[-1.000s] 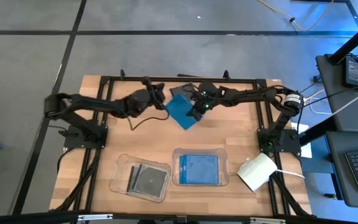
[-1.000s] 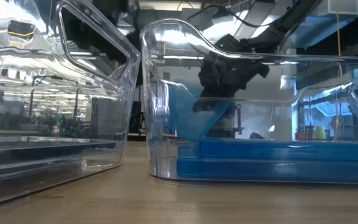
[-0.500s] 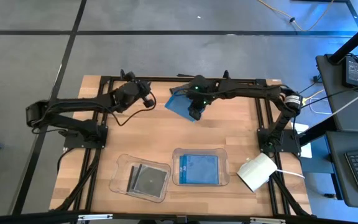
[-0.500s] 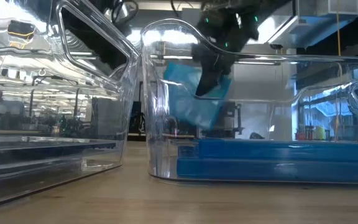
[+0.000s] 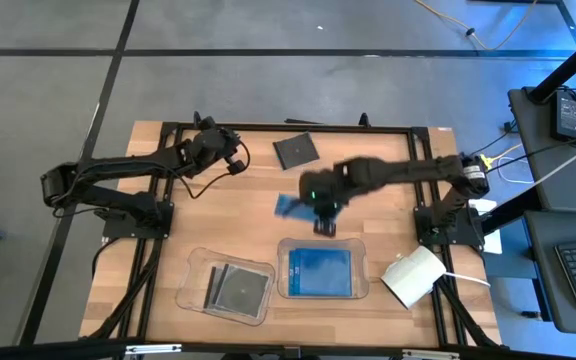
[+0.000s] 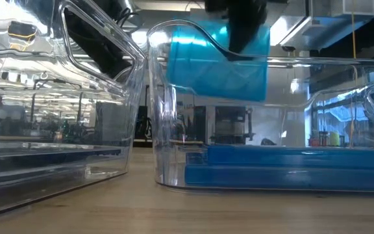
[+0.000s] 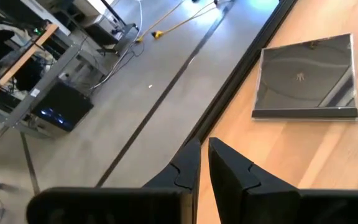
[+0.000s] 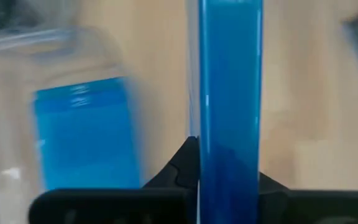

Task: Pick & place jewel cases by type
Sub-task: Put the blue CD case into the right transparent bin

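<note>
1. A wooden surface (image 5: 168, 250) is being shown, ringed by grey floor (image 5: 58, 90).
2. A blue jewel case (image 5: 292, 207) is being gripped by the closed right tool (image 5: 324, 226) at centre, beyond the blue-filled tray (image 5: 360, 270).
3. A black jewel case (image 5: 295, 150) is lying at 12 o'clock; the left tool (image 5: 236, 160), shut and empty, is being held at 11 o'clock.

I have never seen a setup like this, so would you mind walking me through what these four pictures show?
Two dark robot arms work at a wooden table. One camera looks straight down, one sits at table height, and one rides on each wrist. The right gripper is shut on a blue jewel case, carried towards the right tray, which already holds blue cases. The left tray holds dark cases. A black jewel case lies near the table's far edge. The left gripper is shut and empty, near that far edge.
</note>
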Tool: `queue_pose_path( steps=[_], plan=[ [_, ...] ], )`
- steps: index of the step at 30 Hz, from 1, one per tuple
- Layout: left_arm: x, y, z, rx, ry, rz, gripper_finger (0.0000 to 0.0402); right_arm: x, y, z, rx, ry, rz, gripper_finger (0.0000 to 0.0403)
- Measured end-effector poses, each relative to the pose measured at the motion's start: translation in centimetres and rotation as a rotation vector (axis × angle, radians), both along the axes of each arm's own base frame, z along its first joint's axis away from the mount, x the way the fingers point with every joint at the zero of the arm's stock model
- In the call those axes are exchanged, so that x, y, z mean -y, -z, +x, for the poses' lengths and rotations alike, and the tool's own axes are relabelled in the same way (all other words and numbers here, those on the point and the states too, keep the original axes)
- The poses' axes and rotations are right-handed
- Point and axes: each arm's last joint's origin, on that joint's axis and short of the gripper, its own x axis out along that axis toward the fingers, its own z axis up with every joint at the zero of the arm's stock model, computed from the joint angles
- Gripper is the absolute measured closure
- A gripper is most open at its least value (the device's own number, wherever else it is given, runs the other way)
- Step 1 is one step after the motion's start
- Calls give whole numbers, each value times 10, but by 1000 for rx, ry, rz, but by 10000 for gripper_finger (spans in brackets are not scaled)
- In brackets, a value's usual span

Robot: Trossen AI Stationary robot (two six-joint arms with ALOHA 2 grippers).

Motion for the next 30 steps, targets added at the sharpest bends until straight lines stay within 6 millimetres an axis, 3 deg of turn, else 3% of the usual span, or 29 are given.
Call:
queue_pose_path(
  steps=[5, 10, 23, 30],
  plan=[
    [1, 0, 1, 12, 38, -19, 374, -45, 0, -4, 2, -46, -9, 383],
    [2, 0, 3, 43, 82, -52, 373, -73, 0, -12, 4, -27, -64, 385],
    [2, 0, 3, 73, 96, -82, 378, -119, 3, -33, -43, -1, -63, 384],
    [2, 0, 3, 73, 96, -82, 373, -128, 13, -37, -47, -141, -169, 376]
  ],
)
